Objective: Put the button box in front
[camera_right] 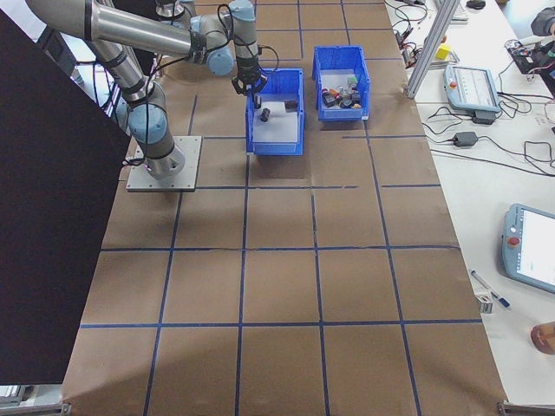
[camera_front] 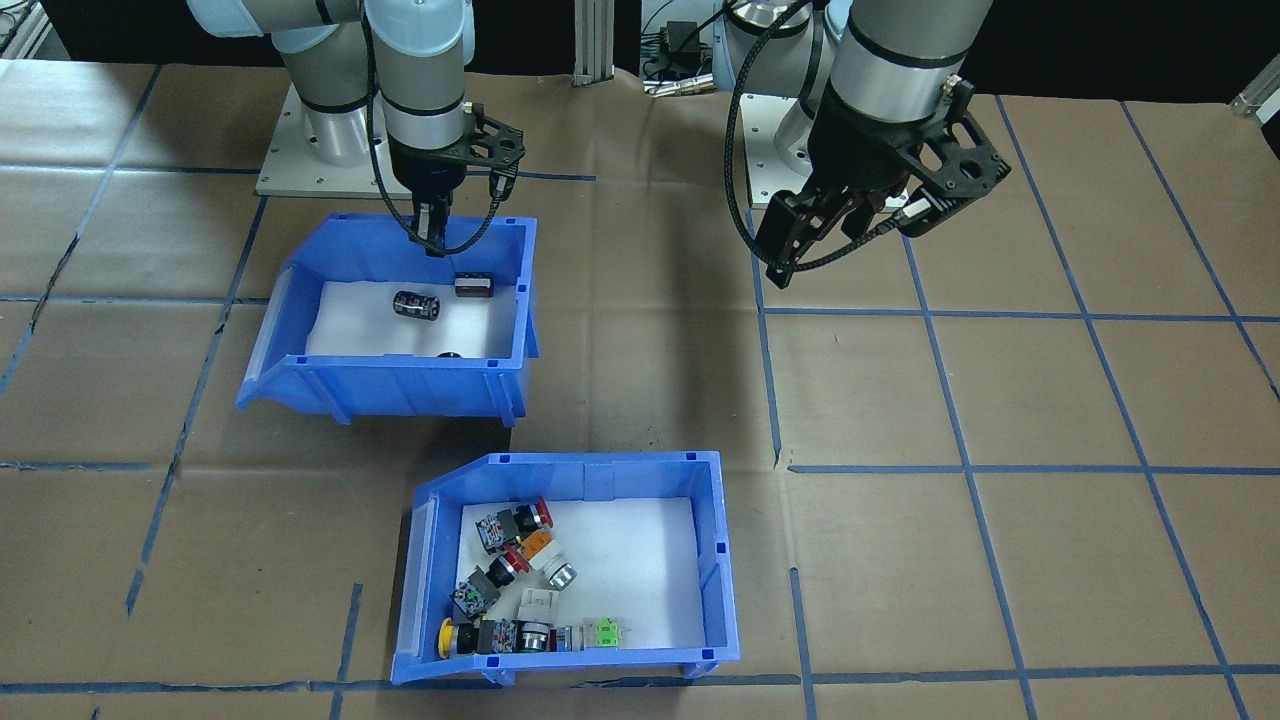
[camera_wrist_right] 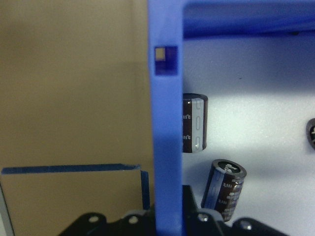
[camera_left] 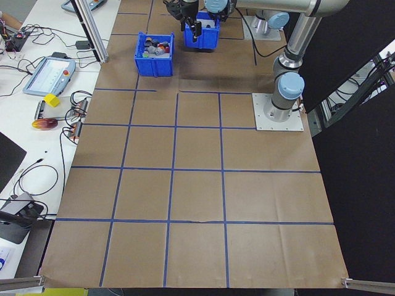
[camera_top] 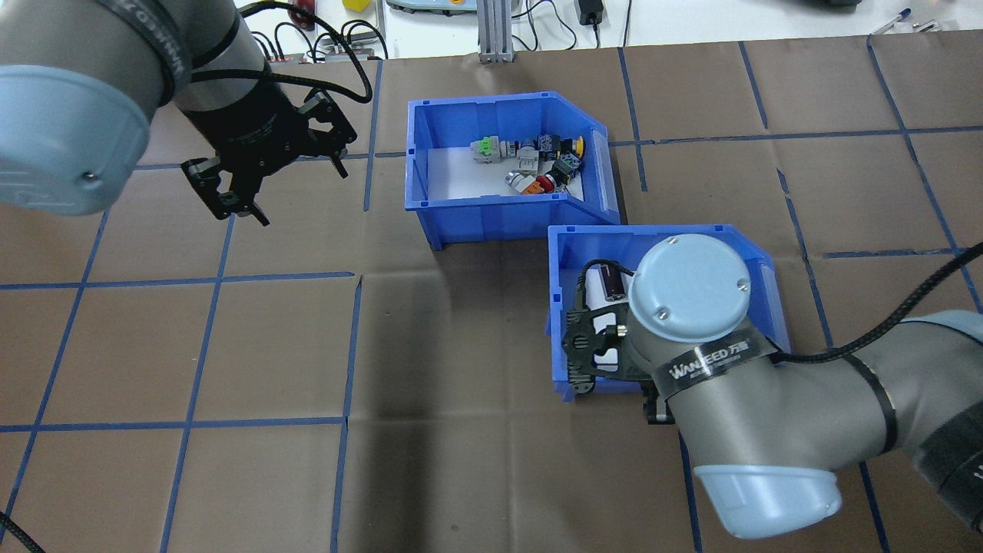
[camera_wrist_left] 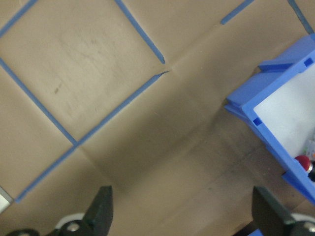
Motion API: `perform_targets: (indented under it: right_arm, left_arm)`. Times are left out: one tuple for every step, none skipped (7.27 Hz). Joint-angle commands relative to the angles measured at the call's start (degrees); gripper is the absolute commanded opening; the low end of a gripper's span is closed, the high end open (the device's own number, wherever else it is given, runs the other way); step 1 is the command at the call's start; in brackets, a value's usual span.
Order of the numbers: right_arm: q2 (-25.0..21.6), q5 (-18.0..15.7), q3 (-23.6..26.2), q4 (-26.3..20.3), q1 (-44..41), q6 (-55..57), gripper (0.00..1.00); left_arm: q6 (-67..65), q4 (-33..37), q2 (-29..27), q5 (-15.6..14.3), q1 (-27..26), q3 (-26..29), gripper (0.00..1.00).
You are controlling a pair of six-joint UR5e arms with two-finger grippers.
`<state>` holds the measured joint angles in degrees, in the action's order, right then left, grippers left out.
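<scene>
The button box (camera_front: 580, 570) sits on the desk (camera_front: 1000, 400) toward the operators' edge, its open front facing the robot's right end. The other bin (camera_front: 390, 320), holding a few black parts (camera_front: 416, 306), sits just behind it, nearer the robot's base and offset toward the right arm; in the overhead view their corners nearly meet, though I cannot tell if they touch.

The right gripper (camera_front: 433, 235) is down on the back wall of the other bin. Its wrist view shows that blue wall running straight up between the jaws, which straddle it and look clamped or nearly so. The left gripper (camera_top: 230, 201) hangs above bare desk, well apart from both bins, jaws apart and holding nothing.

The button box already looks to be the front one, so the step in hand seems to be settling the other bin behind it. To do that well:

- Keep the grip square on the wall, so the bin does not twist as it slides or lifts.
- Move it sideways toward the left arm, clear of the button box's corner, to avoid nudging it.
- Keep the bin level; the black parts are loose on the liner and will roll.
- Leave the left arm clear unless the button box needs a final push forward.
</scene>
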<state>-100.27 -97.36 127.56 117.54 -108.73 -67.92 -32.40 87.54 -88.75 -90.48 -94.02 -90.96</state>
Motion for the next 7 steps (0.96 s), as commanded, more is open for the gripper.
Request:
perform_targets:
  right_arm:
    - [4.7, 0.8, -2.0, 2.4, -9.5, 10.1, 0.09]
    - [8.6, 0.7, -4.1, 3.7, -13.0, 12.3, 0.09]
    - [11.5, 0.2, -6.8, 3.7, -15.8, 15.2, 0.09]
    - [12.4, 0.4, -7.8, 3.6, -16.7, 16.5, 0.09]
    - [12.6, 0.9, -7.8, 3.2, -16.8, 16.5, 0.09]
    - [12.6, 0.9, -7.6, 2.9, -16.9, 16.5, 0.09]
    - [12.6, 0.9, -7.3, 2.6, -16.9, 16.4, 0.1]
  left_arm:
    - [26.1, 0.2, 2.2, -0.6, 3.2, -1.3, 0.99]
    - [37.8, 0.2, 2.5, -0.7, 3.9, -2.0, 0.99]
    - [43.8, 0.1, 3.5, -0.9, 4.0, -3.4, 0.99]
    - [43.9, -1.7, 4.2, -0.7, 4.5, -4.5, 0.99]
    - [44.3, -3.4, 4.3, -0.7, 4.6, -5.3, 0.99]
    - [43.9, -3.4, 4.2, -0.7, 4.6, -4.9, 0.99]
    - [43.5, -3.4, 4.3, -0.7, 4.7, -5.3, 0.99]
